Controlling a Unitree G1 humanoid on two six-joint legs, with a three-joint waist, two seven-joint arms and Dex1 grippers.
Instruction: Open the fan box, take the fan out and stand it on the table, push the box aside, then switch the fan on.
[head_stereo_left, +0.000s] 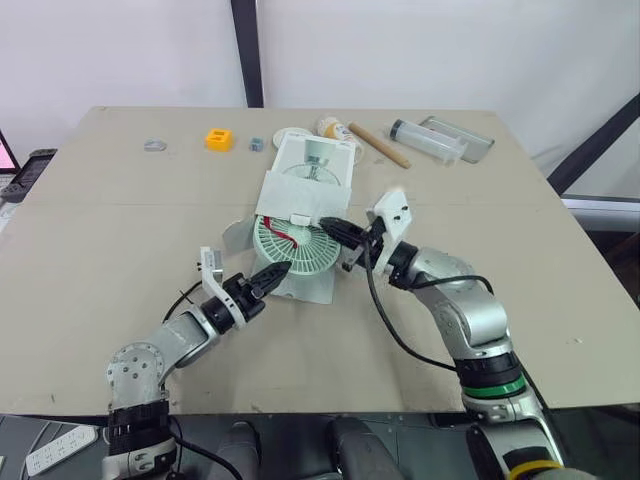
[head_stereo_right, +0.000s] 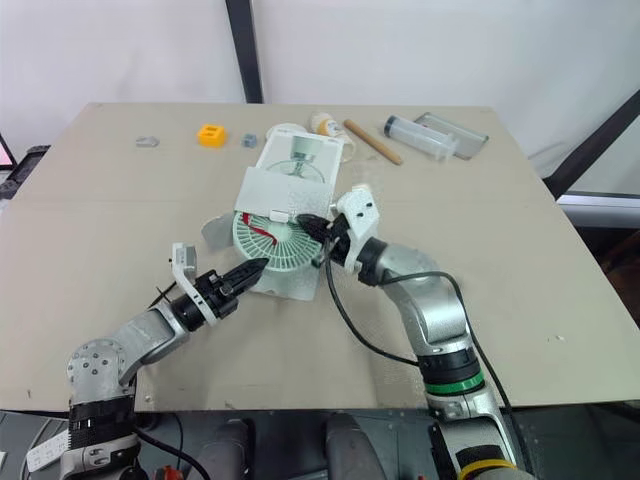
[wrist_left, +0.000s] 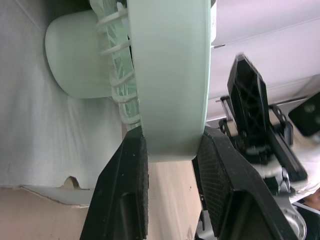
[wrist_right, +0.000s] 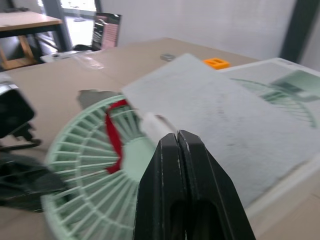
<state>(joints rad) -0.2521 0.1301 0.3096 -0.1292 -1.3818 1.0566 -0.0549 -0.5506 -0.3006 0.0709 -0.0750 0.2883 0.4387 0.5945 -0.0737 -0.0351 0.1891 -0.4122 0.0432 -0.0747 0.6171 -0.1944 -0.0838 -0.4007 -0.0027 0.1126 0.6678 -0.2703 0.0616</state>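
Left end effector (head_stereo_left: 281, 268) clamps rim of green fan (head_stereo_left: 306, 254).

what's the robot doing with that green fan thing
The robot is getting the pale green fan out of its opened box on the table. The fan lies face up, partly out of the box's open end, and is not yet standing. The left gripper is clamped on the fan's rim, one finger on each side. The right gripper is shut with nothing visible between its fingers, its tips by the flap that covers the fan's far edge.
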